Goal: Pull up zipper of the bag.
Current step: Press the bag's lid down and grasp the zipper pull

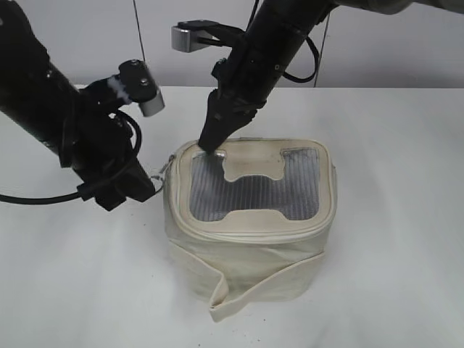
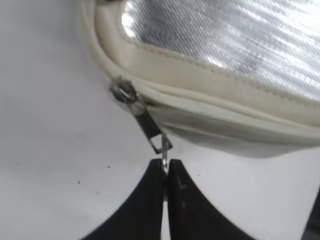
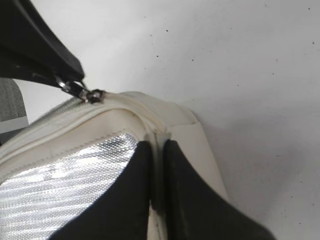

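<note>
On the white desk [image 1: 391, 145] sits the small boxy cream cloth bag [image 1: 250, 243], and I use it as my landmark. Its top has a shiny grey mesh window shaped like an H [image 1: 254, 187]. A loose cream strap [image 1: 250, 293] hangs off the bag's front, low down.

The thin cream zipper [image 2: 210, 102] runs round the rim of the bag's top. At the bag's left corner I see a small silver slider [image 2: 125, 91] with a long metal pull [image 2: 152, 131] sticking out from it.

My left tool [image 2: 165, 167] is just beside that corner. Its two black fingers [image 2: 145, 200] are pressed together and pinch the tip of the pull.

My right tool [image 3: 157, 175] comes down onto the bag's top at the back left corner. Its fingers [image 3: 125, 195] are squeezed nearly together with a bit of the cream rim between them.
</note>
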You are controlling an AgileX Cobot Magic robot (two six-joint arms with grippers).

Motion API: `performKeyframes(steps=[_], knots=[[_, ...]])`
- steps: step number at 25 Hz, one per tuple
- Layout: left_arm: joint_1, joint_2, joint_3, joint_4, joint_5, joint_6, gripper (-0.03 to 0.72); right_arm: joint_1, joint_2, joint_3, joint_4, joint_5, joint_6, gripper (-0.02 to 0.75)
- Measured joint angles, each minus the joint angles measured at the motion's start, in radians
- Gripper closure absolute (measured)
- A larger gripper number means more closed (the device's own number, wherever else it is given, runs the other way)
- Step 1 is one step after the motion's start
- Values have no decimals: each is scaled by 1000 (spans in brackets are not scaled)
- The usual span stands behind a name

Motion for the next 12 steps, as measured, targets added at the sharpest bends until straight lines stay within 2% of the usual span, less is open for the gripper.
performKeyframes(steps=[12], knots=[[-11, -60, 2, -10, 227, -155, 691, 2, -1, 0, -17, 0, 33, 691]])
